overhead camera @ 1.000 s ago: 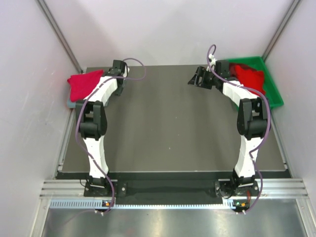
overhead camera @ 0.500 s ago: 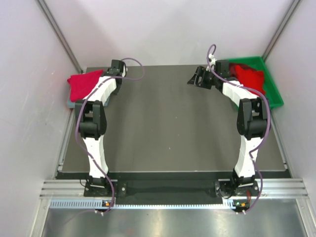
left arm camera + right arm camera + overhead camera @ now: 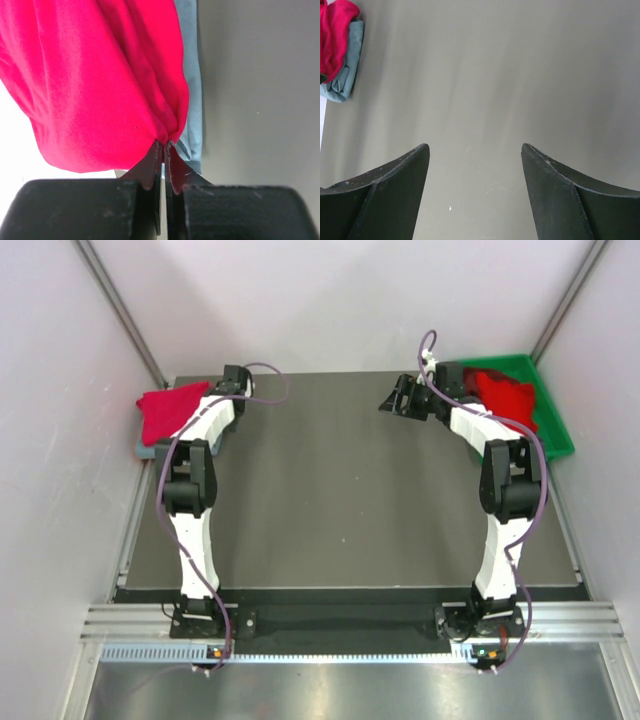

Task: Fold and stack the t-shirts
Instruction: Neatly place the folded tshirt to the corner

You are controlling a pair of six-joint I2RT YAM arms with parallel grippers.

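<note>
We observe the left fingers (image 3: 150,170) pressed together, pinching an edge of the red t-shirt (image 3: 100,85). It lies on the grey-blue t-shirt (image 3: 194,75) at the far left edge of the counter (image 3: 260,75). The right fingers (image 3: 395,185) are spread above the counter. A second red t-shirt (image 3: 505,395) sits in the green bin (image 3: 555,435).

table (image 3: 340,490) middle open, t-shirts (image 3: 165,412) far left, bin (image 3: 554,427) far right

Up from the aluminium rail (image 3: 350,625), my left arm (image 3: 193,525) and right arm (image 3: 497,540) wear white shells with black joint housings. A purple cable (image 3: 272,367) trails along each. The right wrist's fingers (image 3: 385,195) are matte black, scuffed wedges.
</note>
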